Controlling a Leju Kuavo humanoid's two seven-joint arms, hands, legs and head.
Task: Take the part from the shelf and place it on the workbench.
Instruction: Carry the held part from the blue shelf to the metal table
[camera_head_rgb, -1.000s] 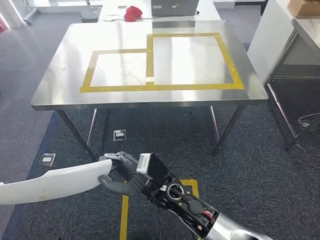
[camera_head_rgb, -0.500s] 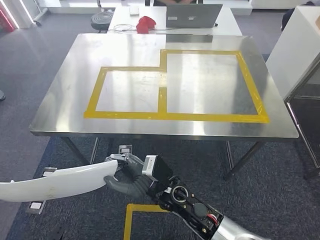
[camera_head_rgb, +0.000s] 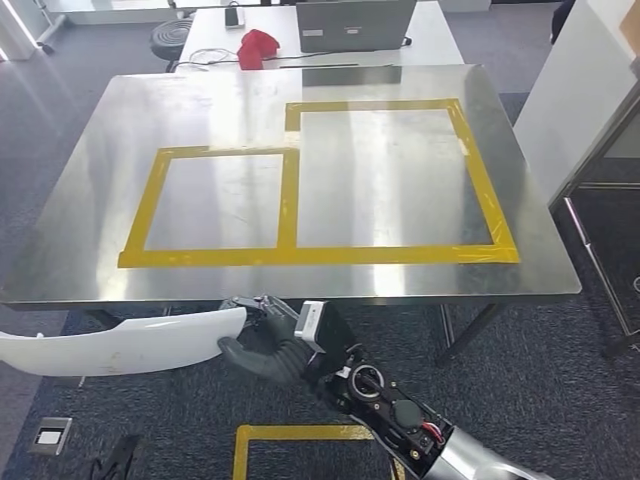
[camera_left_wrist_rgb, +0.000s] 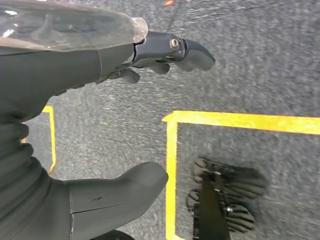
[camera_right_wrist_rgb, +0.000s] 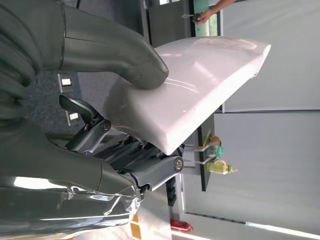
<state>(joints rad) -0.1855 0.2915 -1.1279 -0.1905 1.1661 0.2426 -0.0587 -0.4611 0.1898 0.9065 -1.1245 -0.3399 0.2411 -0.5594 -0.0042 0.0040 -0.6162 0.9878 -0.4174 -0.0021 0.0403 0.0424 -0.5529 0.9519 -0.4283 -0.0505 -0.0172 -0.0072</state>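
**Right hand carrying the white part below the workbench's near edge**

While the steel workbench (camera_head_rgb: 90, 250) spans the upper head view, you see the right hand (camera_head_rgb: 264, 345) at about 6 o'clock, just below the bench's near edge. Its thumb and fingers are closed on one end of the part (camera_head_rgb: 124, 345) — a long, curved white panel that runs out toward 8 o'clock over the dark carpet, not touching the bench. In the right wrist view the thumb (camera_right_wrist_rgb: 109, 47) presses on the panel's broad face while the darker fingers (camera_right_wrist_rgb: 151, 165) wrap under it, so the right hand (camera_right_wrist_rgb: 94, 115) is gripping the part (camera_right_wrist_rgb: 196, 85).

On the bench top you find two adjoining rectangles of yellow tape (camera_head_rgb: 283, 200). Beyond the far edge, near 12 o'clock, a laptop (camera_head_rgb: 355, 22) and a red cloth (camera_head_rgb: 255, 46) sit on a white table.

In the left wrist view the left hand (camera_left_wrist_rgb: 94, 125) hangs over grey carpet — thumb and fingers apart, nothing between them.
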